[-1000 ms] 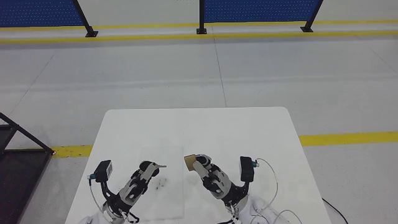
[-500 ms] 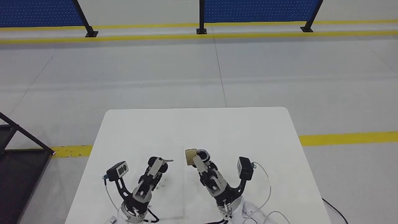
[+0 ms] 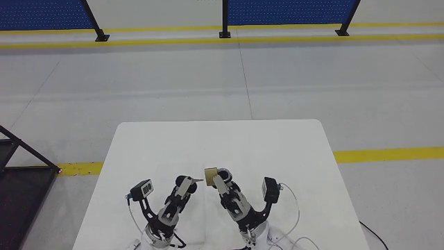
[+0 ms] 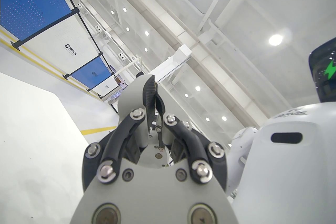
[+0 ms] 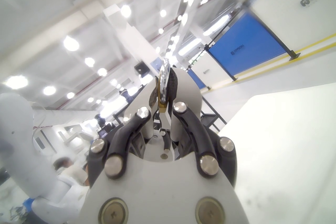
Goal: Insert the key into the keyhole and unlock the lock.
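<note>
Top view: key (image 3: 199, 180) is just a tiny sliver sticking out of the left claw (image 3: 189, 182) toward the lock (image 3: 211, 174). Way too small to tell if the tip touches the lock or is apart from it, and can't make out the keyhole either. Left wrist view: pads (image 4: 147, 99) pressed tog, the key's grip end is buried betw them. Right wrist view: lock (image 5: 162, 88) sits edge-on in the right claw (image 5: 166, 80), so most of its body is hidden. Tabletop (image 3: 305, 153) near edge and both arms' lower parts are cut off at the top view's bottom.
</note>
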You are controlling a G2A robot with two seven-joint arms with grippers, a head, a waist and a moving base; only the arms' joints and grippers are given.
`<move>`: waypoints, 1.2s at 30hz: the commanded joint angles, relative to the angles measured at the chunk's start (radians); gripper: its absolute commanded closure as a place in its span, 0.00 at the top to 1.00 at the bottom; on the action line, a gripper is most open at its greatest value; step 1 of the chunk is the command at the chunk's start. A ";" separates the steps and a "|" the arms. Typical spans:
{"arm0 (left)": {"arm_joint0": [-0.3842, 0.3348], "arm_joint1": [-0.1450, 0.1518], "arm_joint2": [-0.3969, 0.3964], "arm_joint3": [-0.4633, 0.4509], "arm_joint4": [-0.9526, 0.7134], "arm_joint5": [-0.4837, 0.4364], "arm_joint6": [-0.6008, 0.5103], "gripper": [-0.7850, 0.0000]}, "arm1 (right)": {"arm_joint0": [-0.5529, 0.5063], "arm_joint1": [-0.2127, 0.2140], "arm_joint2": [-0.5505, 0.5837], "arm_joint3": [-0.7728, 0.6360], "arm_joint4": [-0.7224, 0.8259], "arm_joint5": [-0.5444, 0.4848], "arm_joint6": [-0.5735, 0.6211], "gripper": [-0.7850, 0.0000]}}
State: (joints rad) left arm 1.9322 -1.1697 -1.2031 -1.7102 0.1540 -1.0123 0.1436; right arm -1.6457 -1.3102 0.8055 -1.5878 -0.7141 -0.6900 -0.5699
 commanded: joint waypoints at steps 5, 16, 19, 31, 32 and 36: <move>-0.003 -0.004 0.010 0.007 -0.004 0.000 -0.002 0.00 | -0.006 -0.001 0.002 -0.002 -0.007 -0.008 0.006 0.00; -0.005 -0.008 0.016 0.008 -0.014 0.000 -0.003 0.00 | -0.011 -0.005 0.003 -0.001 -0.014 -0.006 0.022 0.00; -0.007 -0.009 0.019 0.011 -0.009 0.000 -0.006 0.00 | -0.011 -0.006 0.002 0.000 -0.014 -0.003 0.027 0.00; -0.011 -0.016 0.022 0.017 0.018 0.000 0.005 0.00 | -0.011 -0.011 0.007 -0.002 -0.041 0.024 0.028 0.00; -0.011 -0.017 0.021 0.017 0.021 0.000 0.008 0.00 | -0.013 -0.011 0.007 -0.002 -0.049 0.026 0.022 0.00; -0.010 -0.019 0.020 0.018 0.031 0.000 0.017 0.00 | -0.015 -0.012 0.009 -0.002 -0.065 0.033 0.012 0.00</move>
State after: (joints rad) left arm 1.9225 -1.1885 -1.1834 -1.6922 0.1833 -1.0123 0.1587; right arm -1.6603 -1.3221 0.8136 -1.5897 -0.7755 -0.6603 -0.5559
